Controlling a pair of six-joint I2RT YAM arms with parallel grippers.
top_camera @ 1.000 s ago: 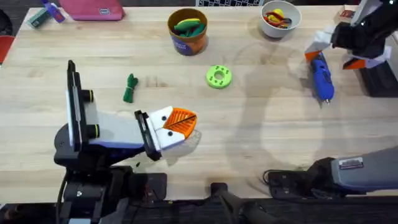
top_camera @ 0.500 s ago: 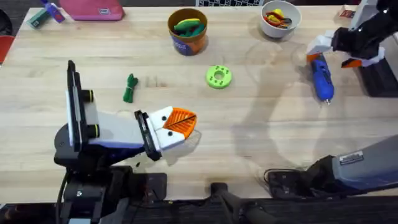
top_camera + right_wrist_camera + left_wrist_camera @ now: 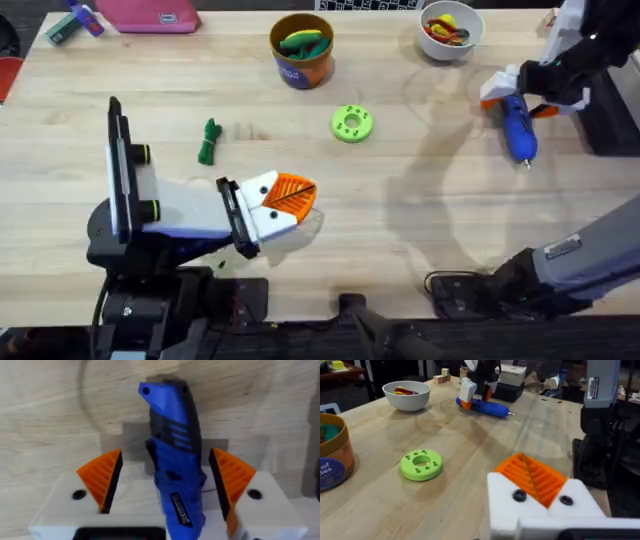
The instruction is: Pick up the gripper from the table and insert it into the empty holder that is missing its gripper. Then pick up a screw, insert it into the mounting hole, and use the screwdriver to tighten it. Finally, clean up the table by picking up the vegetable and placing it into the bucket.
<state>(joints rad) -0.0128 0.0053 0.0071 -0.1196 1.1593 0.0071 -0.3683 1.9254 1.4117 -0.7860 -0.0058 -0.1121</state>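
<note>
1. Two arms work at the wooden table [image 3: 400,230]. The right gripper [image 3: 518,93] is out at the far right side, straddling the screwdriver [image 3: 518,125].
2. Its fingers are spread, one orange pad [image 3: 102,477] on each side of the blue body [image 3: 175,465], with a gap between pad and tool on both sides, so nothing is pinched.
3. That screwdriver lies flat on the wood, its thin metal tip pointing toward the robot's side of the table.
4. The left gripper [image 3: 290,200] sits low near the front middle of the table. Its ribbed orange pads are pressed together, and I see nothing between them.
5. The holder [image 3: 351,123], a lime green disc, lies flat near the table's middle, beyond the left gripper and well apart from the screwdriver.
6. The vegetable [image 3: 208,141], small and dark green, lies to the left of the holder on bare wood.
7. The bucket [image 3: 301,50] stands upright at the far edge, with a green-and-yellow toy [image 3: 303,42] inside it.
8. A white bowl [image 3: 451,30] of red and yellow bits stands at the far edge to the right of the bucket, near the right gripper.
</note>
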